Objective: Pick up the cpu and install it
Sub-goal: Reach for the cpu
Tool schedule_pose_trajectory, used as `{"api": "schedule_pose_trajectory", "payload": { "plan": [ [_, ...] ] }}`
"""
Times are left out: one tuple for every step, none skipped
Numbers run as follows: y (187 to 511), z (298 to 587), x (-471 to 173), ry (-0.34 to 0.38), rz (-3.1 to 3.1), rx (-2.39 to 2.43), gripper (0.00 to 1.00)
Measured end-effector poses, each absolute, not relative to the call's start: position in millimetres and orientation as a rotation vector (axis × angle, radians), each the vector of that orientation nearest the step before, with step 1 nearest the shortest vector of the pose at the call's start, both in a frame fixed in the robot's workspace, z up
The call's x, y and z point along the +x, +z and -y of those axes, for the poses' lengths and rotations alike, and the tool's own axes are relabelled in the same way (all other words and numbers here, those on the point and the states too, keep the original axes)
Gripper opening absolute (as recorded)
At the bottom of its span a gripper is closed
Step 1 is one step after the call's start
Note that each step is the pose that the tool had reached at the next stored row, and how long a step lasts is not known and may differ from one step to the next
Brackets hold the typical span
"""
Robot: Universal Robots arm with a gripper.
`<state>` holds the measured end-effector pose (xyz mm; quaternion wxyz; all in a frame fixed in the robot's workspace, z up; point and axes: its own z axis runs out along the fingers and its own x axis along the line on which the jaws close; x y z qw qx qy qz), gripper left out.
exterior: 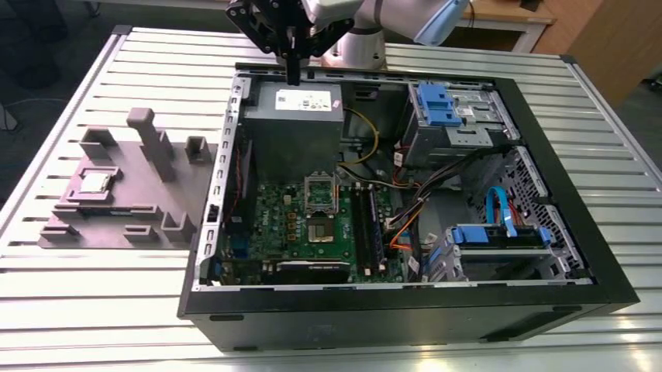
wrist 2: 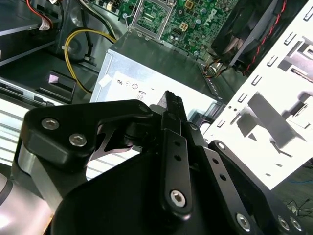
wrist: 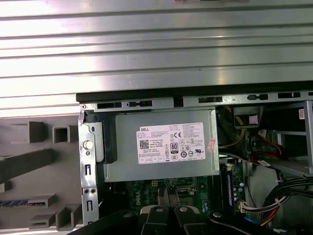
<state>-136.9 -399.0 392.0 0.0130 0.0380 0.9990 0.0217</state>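
The gripper (exterior: 294,76) is pinched together with nothing in it, pointing straight down over the grey box (exterior: 294,108), well apart from the cpu (exterior: 96,183).

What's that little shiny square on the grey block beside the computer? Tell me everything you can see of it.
That is the cpu: a small, flat square chip with a shiny silver-grey metal top and thin darker rim. It lies flat, top up, seated in the grey-purple fixture, at the exterior view's left of the open computer case. Only the fixture touches it; the robot's hand hangs well apart, above the case.
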Motion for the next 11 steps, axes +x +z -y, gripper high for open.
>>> {"api": "schedule_pose_trajectory", "payload": {
  "plan": [
    [391.9, 399.0, -138.3, 0.068, -3.113, 0.118, 0.10],
    [391.9, 398.9, -139.6, 0.068, -3.113, 0.118, 0.10],
    [391.8, 398.9, -140.9, 0.068, -3.113, 0.118, 0.10],
    [391.8, 398.9, -141.9, 0.068, -3.113, 0.118, 0.10],
    [391.7, 398.9, -142.7, 0.068, -3.112, 0.118, 0.10],
    [391.6, 398.9, -143.4, 0.068, -3.112, 0.118, 0.10],
    [391.5, 398.9, -144.1, 0.068, -3.113, 0.118, 0.10],
    [391.5, 398.9, -144.7, 0.068, -3.113, 0.118, 0.10],
    [391.4, 398.9, -145.1, 0.068, -3.113, 0.118, 0.10],
    [391.4, 398.9, -145.4, 0.067, -3.113, 0.118, 0.10],
    [391.3, 398.9, -145.7, 0.068, -3.113, 0.118, 0.10]
  ]
}}
